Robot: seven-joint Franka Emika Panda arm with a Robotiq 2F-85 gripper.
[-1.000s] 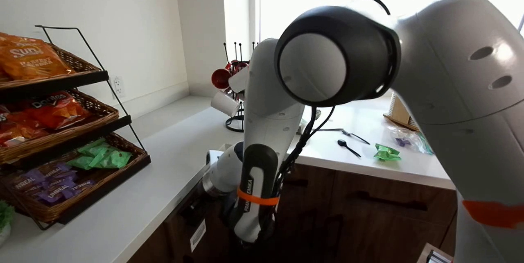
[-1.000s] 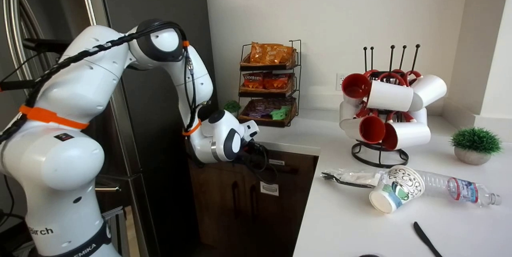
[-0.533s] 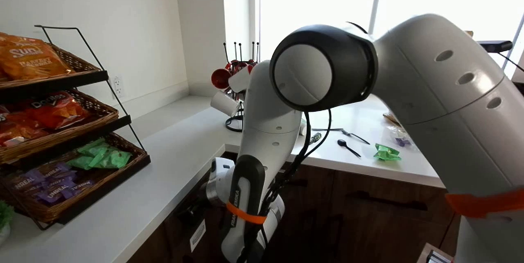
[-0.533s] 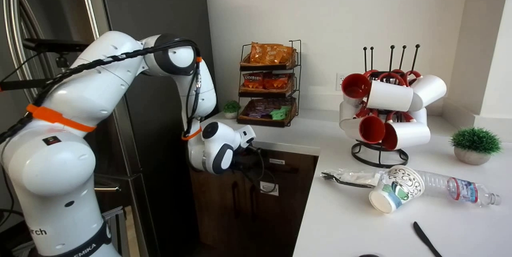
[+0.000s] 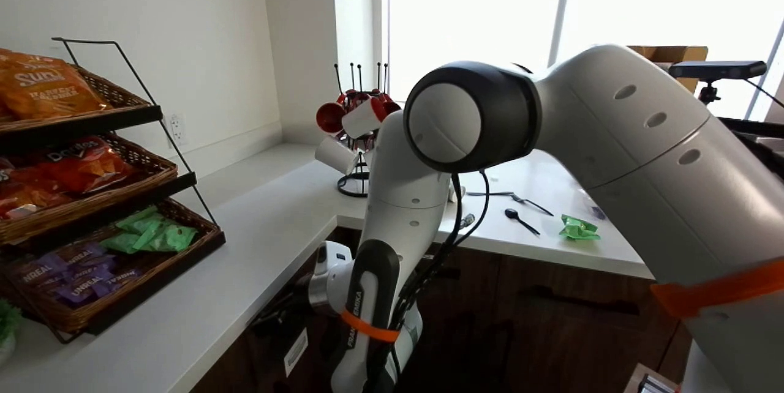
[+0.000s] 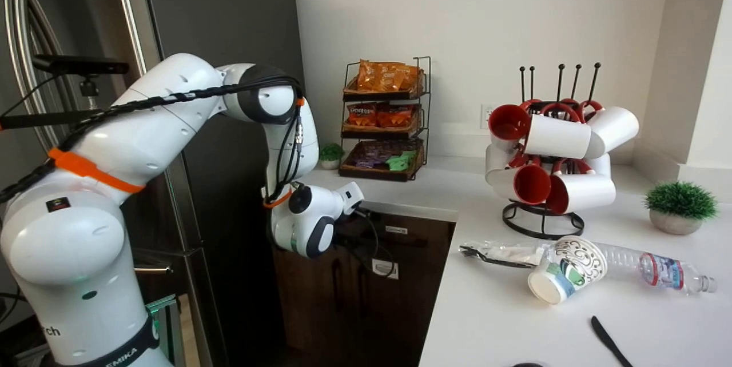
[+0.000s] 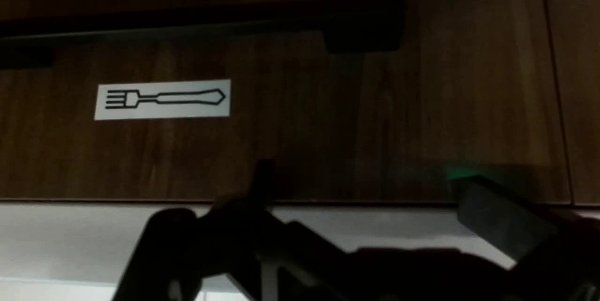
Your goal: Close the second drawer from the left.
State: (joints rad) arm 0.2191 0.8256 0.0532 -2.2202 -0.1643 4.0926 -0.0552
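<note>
Showing only dimly: tool (image 7: 368, 179) near drawer (image 7: 300, 118).

Snack rack (image 6: 380, 134) & mug stand (image 6: 537, 235) on counter (image 6: 503, 327)
White mugs (image 6: 557, 137) w/ red insides; paper cup (image 6: 569, 270) on side btwn blk fork (image 6: 506, 263) & plastic btl (image 6: 660, 272).

In an exterior view, we are getting glare from the window (image 5: 594, 1), twelve to two o'clock, while the cabinetry (image 5: 551, 332) towards five is lying in shadow. In the wrist view, we are peering through grainy dimness: the hand (image 7: 368, 175) is forming a soft silhouette, a green glow (image 7: 468, 171) is showing past three.
</note>
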